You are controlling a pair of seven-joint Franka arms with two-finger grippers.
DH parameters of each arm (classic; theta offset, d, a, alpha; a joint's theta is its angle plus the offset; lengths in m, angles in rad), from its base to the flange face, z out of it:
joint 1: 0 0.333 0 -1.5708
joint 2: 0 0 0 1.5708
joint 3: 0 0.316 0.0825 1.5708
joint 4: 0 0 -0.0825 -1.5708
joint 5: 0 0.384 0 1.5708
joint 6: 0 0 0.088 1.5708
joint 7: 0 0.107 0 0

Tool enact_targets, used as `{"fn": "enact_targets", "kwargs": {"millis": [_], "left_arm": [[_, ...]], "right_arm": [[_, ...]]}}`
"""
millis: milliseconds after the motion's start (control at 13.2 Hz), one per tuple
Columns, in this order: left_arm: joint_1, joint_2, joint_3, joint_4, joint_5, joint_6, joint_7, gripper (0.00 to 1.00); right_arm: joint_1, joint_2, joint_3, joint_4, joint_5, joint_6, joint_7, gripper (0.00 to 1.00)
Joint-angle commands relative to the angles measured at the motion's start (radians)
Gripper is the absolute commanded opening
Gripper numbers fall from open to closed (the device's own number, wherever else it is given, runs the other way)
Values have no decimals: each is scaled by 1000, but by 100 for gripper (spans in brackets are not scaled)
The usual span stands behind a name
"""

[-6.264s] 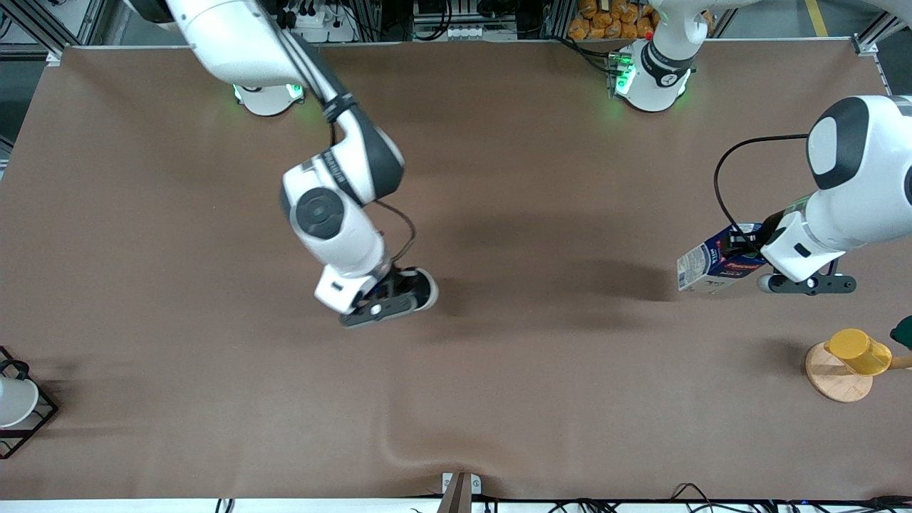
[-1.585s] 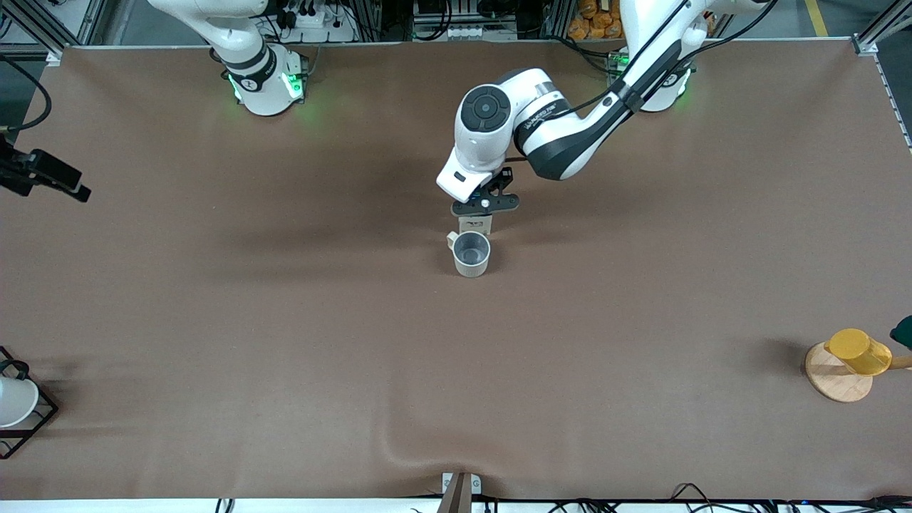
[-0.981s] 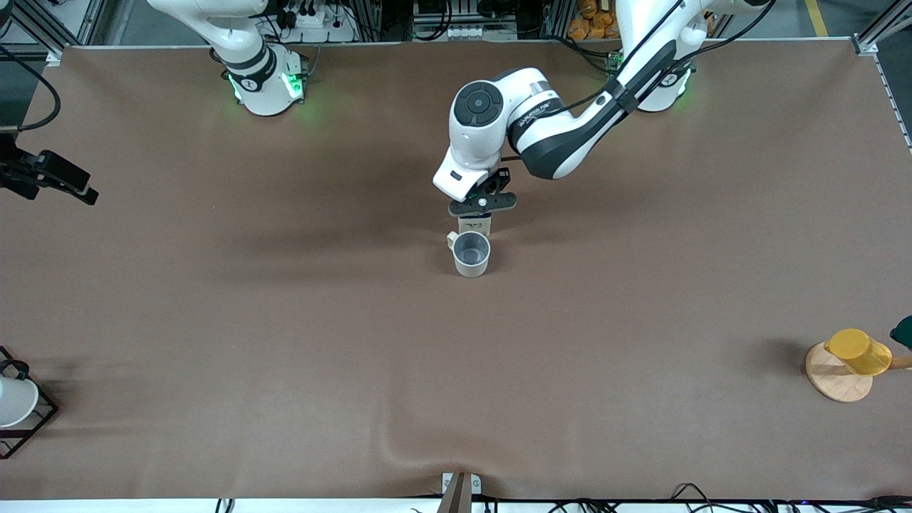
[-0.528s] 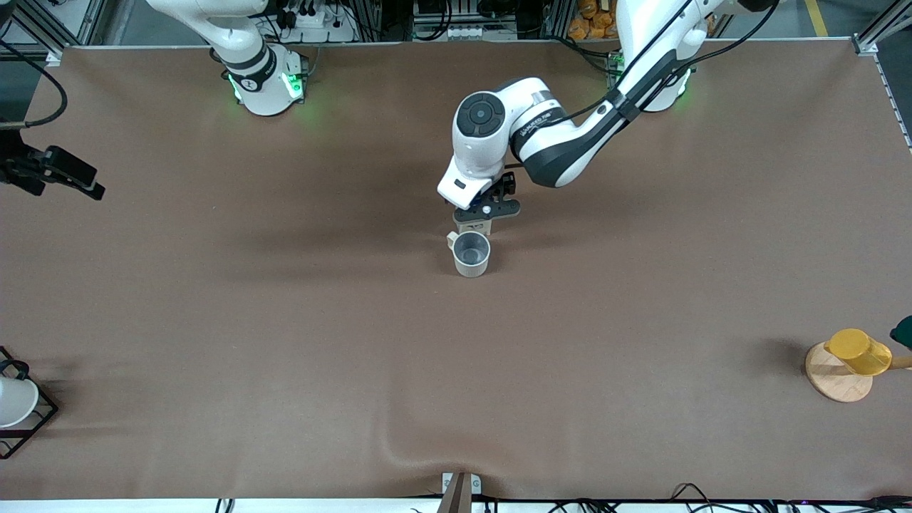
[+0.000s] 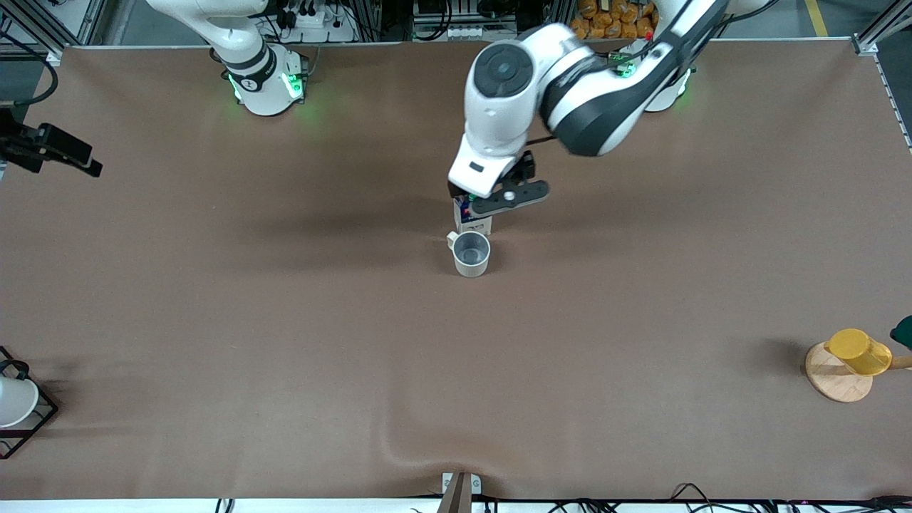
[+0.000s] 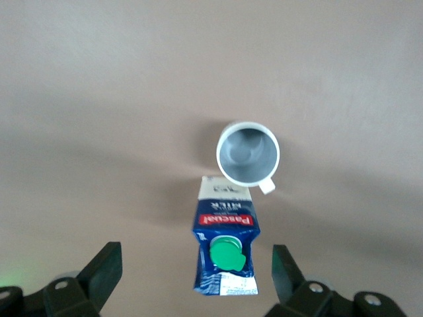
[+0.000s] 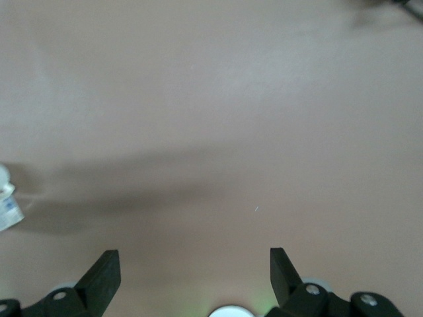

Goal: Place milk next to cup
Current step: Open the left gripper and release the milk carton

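The milk (image 5: pixel 474 225), a dark blue carton with a green cap and red band, stands upright on the brown table. It sits right beside the cup (image 5: pixel 471 254), on the side farther from the front camera. The cup is a beige-grey mug, upright and empty, and it almost touches the carton. My left gripper (image 5: pixel 500 199) hangs open above the milk. In the left wrist view its fingers (image 6: pixel 106 269) stand wide apart on either side of the milk (image 6: pixel 225 249), clear of it, with the cup (image 6: pixel 248 153) alongside. My right gripper (image 5: pixel 71 153) waits open over the right arm's end of the table.
A yellow cup (image 5: pixel 858 351) lies on a round wooden stand (image 5: pixel 833 381) at the left arm's end. A white cup (image 5: pixel 14 402) sits in a black wire rack at the right arm's end. The brown cloth has a ridge (image 5: pixel 399 449) near the front edge.
My left gripper has opened, let go of the milk and risen above it. The milk stays standing beside the cup. The right gripper has risen and opened.
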Motion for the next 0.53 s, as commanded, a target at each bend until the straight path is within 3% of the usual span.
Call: {"fn": "enact_targets", "kwargs": {"millis": [0, 226, 453], "left_arm": [[120, -111, -6, -5, -41, -51, 63, 100], [254, -151, 0, 0, -9, -125, 96, 100], [352, -180, -1, -3, -3, -151, 163, 100]], "right_arm": [[1, 0, -4, 36, 22, -36, 6, 100], [6, 3, 6, 46, 21, -36, 4, 100], [6, 3, 29, 46, -69, -11, -10, 100]]}}
